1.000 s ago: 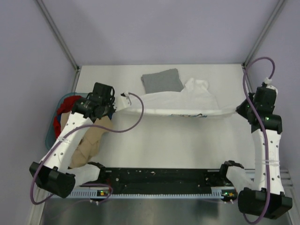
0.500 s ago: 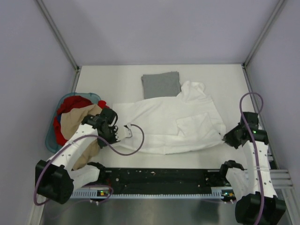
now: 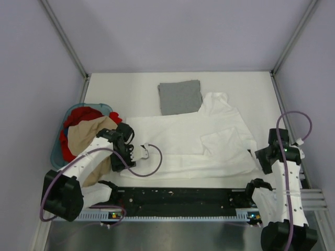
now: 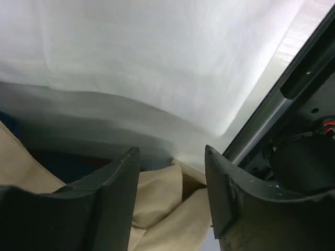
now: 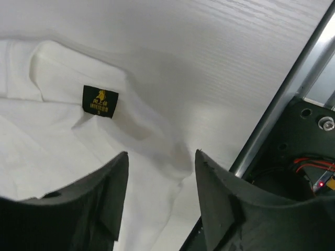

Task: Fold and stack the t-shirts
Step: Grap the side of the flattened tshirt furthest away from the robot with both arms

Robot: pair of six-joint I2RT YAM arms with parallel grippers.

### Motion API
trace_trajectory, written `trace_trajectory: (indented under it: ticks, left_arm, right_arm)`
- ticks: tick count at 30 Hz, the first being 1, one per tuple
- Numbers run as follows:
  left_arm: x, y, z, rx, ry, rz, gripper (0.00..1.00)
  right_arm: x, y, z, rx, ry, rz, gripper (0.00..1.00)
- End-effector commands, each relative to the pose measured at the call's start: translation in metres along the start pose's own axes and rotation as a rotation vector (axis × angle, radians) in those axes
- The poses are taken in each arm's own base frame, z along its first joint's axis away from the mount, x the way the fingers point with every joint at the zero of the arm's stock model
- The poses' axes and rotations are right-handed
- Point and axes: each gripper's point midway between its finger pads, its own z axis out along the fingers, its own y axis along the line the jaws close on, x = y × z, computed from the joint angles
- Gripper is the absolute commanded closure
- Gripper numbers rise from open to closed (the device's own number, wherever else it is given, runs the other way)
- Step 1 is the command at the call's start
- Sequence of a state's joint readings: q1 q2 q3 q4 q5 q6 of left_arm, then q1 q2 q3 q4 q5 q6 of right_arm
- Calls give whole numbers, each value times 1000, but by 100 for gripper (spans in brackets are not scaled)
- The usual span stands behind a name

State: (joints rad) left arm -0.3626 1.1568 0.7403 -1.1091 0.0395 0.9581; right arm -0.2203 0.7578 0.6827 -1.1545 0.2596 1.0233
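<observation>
The white t-shirt (image 3: 183, 146) lies spread flat across the middle of the table, print side hidden, one sleeve folded over at the right. Its black neck label (image 5: 99, 101) shows in the right wrist view. The grey t-shirt (image 3: 180, 97) sits folded into a square behind it. My left gripper (image 3: 120, 160) is open at the shirt's near left corner, and nothing is between its fingers; in its own view, left gripper (image 4: 170, 154) hangs over tan cloth (image 4: 162, 204). My right gripper (image 3: 263, 158) is open just above the shirt's near right edge (image 5: 157, 172), gripping nothing.
A blue basket (image 3: 56, 152) at the left holds red clothes (image 3: 81, 116) and tan clothes (image 3: 86, 137), which spill toward the left arm. A black rail (image 3: 178, 196) runs along the near edge. Metal posts rise at both back corners.
Both grippers held the white shirt stretched in the air, drew it toward the near edge, laid it flat, then opened and let it go.
</observation>
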Motion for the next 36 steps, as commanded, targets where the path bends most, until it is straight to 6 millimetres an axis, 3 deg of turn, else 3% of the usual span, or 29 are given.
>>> trace_trajectory:
  ticks: [1, 2, 5, 7, 10, 11, 14, 17, 20, 24, 27, 29, 31, 36]
  left_arm:
    - [-9, -3, -18, 50, -26, 56, 40]
    - [-10, -4, -24, 63, -31, 66, 24]
    - [-20, 3, -49, 58, -65, 95, 21]
    - [-36, 27, -72, -30, -117, 75, 21]
    - [-66, 82, -104, -213, -226, -25, 26]
    - [-75, 102, -114, -270, -259, -58, 32]
    - [-88, 147, -124, -312, -278, -145, 47]
    - [-98, 184, -119, -292, -262, -192, 53]
    - [-103, 219, -107, -294, -245, -202, 48]
    - [-100, 259, -83, -295, -215, -206, 39]
    - [-95, 273, -63, -254, -197, -229, 35]
    - [-91, 277, -49, -224, -186, -241, 34]
    - [-86, 281, -37, -208, -176, -251, 32]
    - [-81, 292, -10, -180, -161, -270, 28]
  right_arm:
    - [-23, -8, -8, 19, -129, 176, 30]
    - [-29, -9, -11, 11, -161, 202, 20]
    - [-55, -5, -28, -37, -277, 288, 12]
    - [-84, 12, -47, -126, -390, 301, 12]
    - [-118, 75, -85, -420, -498, 152, 15]
    - [-116, 111, -99, -583, -487, 28, 18]
    - [-114, 178, -116, -817, -450, -178, 23]
    - [-104, 231, -103, -846, -318, -413, 27]
    - [-91, 278, -84, -833, -246, -595, 32]
    - [-91, 325, -48, -774, -221, -680, 36]
    - [-87, 356, -12, -752, -149, -696, 37]
    - [-70, 375, 19, -755, -61, -721, 37]
    - [-60, 395, 30, -784, -15, -735, 36]
    - [-36, 418, 72, -759, 59, -735, 34]
